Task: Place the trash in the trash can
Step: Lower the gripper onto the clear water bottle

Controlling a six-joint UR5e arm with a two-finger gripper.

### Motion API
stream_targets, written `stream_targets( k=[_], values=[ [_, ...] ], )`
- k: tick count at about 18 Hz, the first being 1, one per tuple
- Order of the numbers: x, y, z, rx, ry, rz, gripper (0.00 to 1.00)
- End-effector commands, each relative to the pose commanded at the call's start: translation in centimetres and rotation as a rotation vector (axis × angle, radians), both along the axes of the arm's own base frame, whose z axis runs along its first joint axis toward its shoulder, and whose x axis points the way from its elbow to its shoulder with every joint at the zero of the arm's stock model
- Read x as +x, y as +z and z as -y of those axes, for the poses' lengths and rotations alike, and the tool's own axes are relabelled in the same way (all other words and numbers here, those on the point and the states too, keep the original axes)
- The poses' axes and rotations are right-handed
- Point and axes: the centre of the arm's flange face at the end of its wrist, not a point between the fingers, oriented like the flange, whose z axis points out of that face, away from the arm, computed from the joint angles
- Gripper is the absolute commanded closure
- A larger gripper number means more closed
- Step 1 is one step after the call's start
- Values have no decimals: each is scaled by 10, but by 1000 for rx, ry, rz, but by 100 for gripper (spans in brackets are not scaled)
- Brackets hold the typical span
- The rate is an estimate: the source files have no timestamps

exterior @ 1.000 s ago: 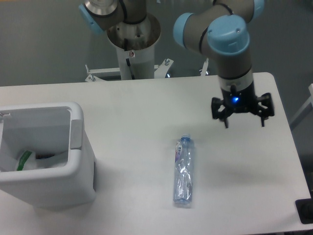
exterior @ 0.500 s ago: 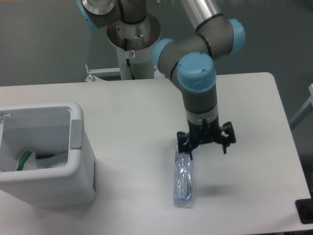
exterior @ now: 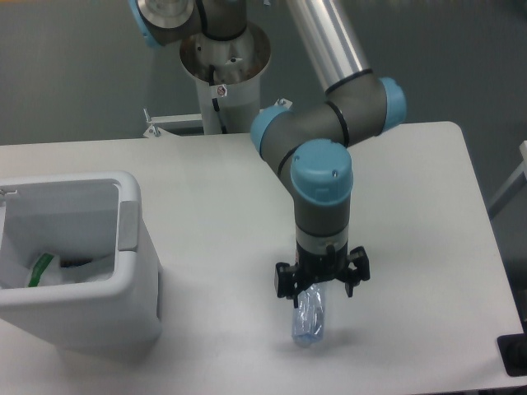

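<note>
Gripper (exterior: 321, 290) over bottle (exterior: 310, 319) on table (exterior: 412, 247), fingers spread, nothing gripped; wrapper (exterior: 41, 268) already in bin (exterior: 132, 280); next: lower, clamp.

A single fixed camera looks down steeply from above the near edge of the white table (exterior: 206, 189), facing the far edge, where the arm's pedestal (exterior: 224, 82) stands. It sits at middling range: the right edge shows in full and the far edge runs out of the frame at the left, while the near edge is cut off at the bottom and the left edge lies outside the frame. There is no second view to share anything with.
</note>
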Motion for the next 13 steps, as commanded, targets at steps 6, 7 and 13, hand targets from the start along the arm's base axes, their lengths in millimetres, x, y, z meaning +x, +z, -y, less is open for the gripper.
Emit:
stream_targets(
  k=[6, 7, 13],
  values=[
    [-2, -31, -10, 11, -52, 58, 0],
    [-1, -34, -10, 8, -60, 59, 0],
    [-5, -56, -11, -12, -97, 75, 0]
  ],
)
